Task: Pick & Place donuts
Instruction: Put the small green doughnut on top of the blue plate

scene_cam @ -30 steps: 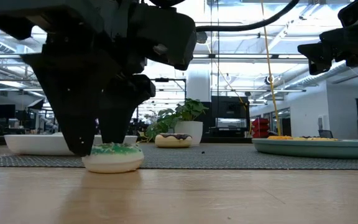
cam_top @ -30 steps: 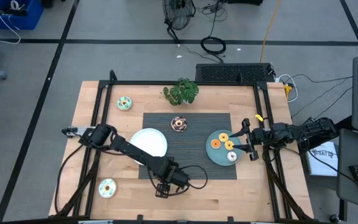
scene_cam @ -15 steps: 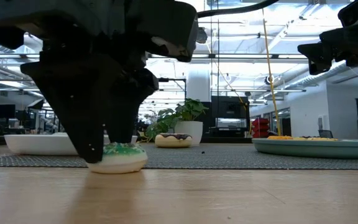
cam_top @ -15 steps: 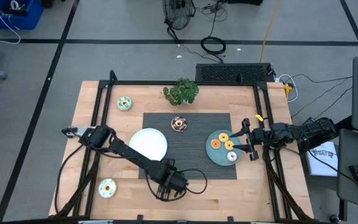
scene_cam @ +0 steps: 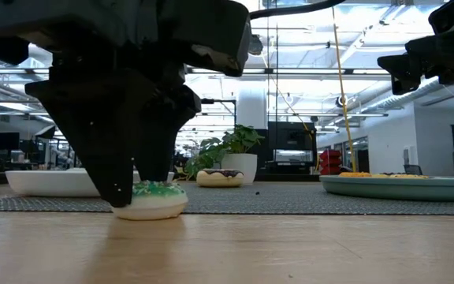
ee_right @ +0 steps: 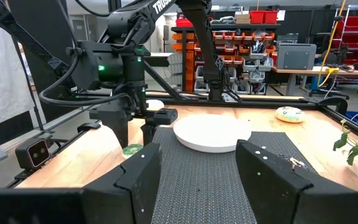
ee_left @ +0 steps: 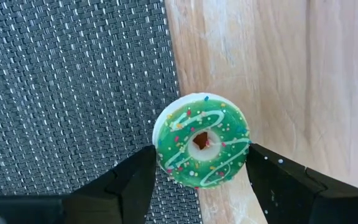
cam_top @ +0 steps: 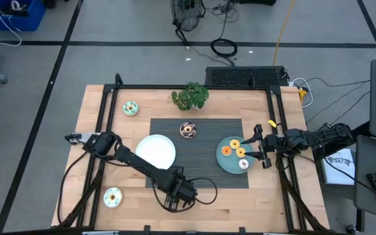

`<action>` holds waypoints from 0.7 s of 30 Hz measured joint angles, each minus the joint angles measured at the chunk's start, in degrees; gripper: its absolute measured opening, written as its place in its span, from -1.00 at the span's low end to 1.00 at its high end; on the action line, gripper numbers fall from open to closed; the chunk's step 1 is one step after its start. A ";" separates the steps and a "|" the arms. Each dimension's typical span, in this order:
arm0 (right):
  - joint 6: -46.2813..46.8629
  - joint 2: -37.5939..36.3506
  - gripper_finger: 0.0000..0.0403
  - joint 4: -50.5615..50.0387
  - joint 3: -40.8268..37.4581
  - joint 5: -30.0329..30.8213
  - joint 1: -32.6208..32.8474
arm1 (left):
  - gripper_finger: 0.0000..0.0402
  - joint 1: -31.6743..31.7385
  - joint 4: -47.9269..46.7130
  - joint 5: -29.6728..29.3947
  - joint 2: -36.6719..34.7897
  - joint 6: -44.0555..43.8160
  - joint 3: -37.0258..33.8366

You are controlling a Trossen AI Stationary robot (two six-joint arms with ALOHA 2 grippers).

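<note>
**Green donut between the left fingers**

Left gripper (ee_left: 201, 177) is low at the front of the table, and its two fingers stand on both sides of the green donut (ee_left: 202, 140), touching or almost touching its edge. This donut lies across the edge of the dark woven mat (ee_left: 67, 87), partly on the bare wood; the low view shows it resting on the table (scene_cam: 290, 248).

Right gripper (cam_top: 258, 145) hangs with its fingers apart over the right rim of the teal plate (cam_top: 226, 163), which holds four donuts. A chocolate donut (cam_top: 188, 130) lies on the mat near the plant (cam_top: 190, 96). The white plate (cam_top: 156, 149) is on the mat's left side.
</note>
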 joint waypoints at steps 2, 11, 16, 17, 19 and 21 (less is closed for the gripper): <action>-0.01 0.00 -0.02 0.00 0.00 0.00 0.00 | 0.22 -0.05 0.04 -0.44 0.00 -0.13 0.00; -0.01 0.00 -0.03 0.00 0.00 0.00 0.00 | 0.08 0.01 0.93 -1.01 0.00 -0.31 -0.02; 0.01 0.00 -0.03 0.00 0.00 0.00 0.00 | -0.13 0.01 3.86 -1.02 0.00 0.24 -0.04; -0.01 0.00 -0.03 0.01 0.01 0.01 0.00 | -0.16 0.01 4.28 -1.02 0.00 0.55 -0.04; 0.01 0.00 -0.02 0.00 0.02 0.00 0.00 | -0.23 0.18 4.42 -1.08 0.00 1.54 -0.04; 0.01 0.00 -0.03 0.00 0.00 0.00 0.00 | -0.27 0.53 4.39 -1.06 0.00 2.65 -0.04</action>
